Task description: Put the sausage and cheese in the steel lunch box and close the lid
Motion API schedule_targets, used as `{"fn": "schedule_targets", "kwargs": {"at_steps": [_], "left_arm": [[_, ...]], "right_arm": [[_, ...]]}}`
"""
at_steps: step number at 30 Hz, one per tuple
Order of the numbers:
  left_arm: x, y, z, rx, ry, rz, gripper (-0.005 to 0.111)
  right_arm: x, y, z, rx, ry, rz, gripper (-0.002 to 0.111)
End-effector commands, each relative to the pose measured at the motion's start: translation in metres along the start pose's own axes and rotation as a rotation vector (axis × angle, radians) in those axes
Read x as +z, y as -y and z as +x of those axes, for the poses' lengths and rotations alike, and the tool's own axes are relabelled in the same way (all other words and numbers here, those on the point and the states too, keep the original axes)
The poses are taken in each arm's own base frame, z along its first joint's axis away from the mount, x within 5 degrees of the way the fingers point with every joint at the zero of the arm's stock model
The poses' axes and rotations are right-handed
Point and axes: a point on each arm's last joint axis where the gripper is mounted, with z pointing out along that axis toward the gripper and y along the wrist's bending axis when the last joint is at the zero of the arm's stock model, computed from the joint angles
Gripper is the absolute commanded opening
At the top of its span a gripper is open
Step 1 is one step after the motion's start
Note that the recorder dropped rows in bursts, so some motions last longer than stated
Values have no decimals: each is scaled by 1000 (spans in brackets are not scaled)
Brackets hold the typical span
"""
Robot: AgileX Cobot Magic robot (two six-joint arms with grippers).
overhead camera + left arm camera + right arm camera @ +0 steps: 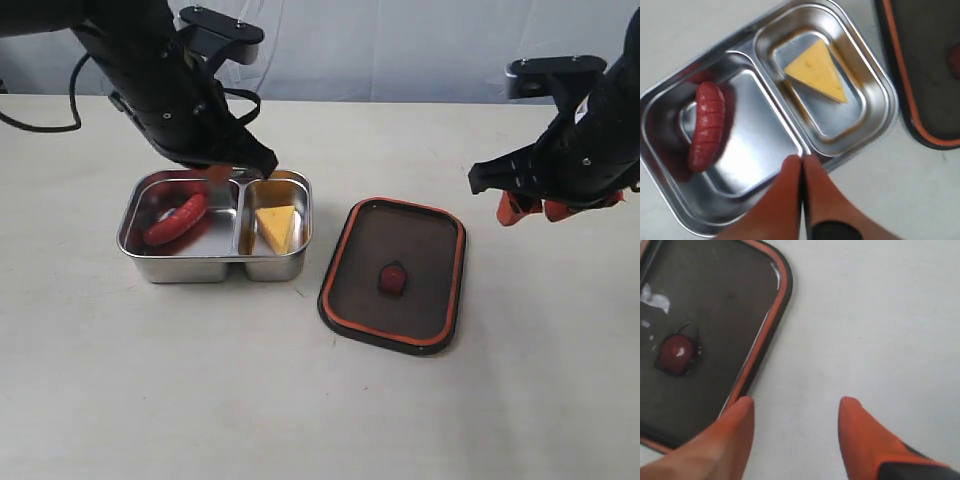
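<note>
Inside the steel lunch box lie sausage and cheese

On my right wrist feed, the right gripper has its orange fingers spread wide, with pale table showing between them. One fingertip overlaps the orange-rimmed edge of the dark lid, which lies flat, its red valve near the centre.
</note>
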Motion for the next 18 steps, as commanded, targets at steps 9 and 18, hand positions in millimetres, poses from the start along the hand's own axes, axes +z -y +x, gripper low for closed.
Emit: {"fn": "schedule_targets", "kwargs": {"at_steps": [9, 18], "left_arm": [[-9, 8, 48, -21, -42, 79, 0], [-14, 9, 59, -37, -47, 92, 0]], "right_arm": [[78, -2, -50, -5, 28, -2, 55], [116, -4, -74, -10, -35, 8, 55]]}}
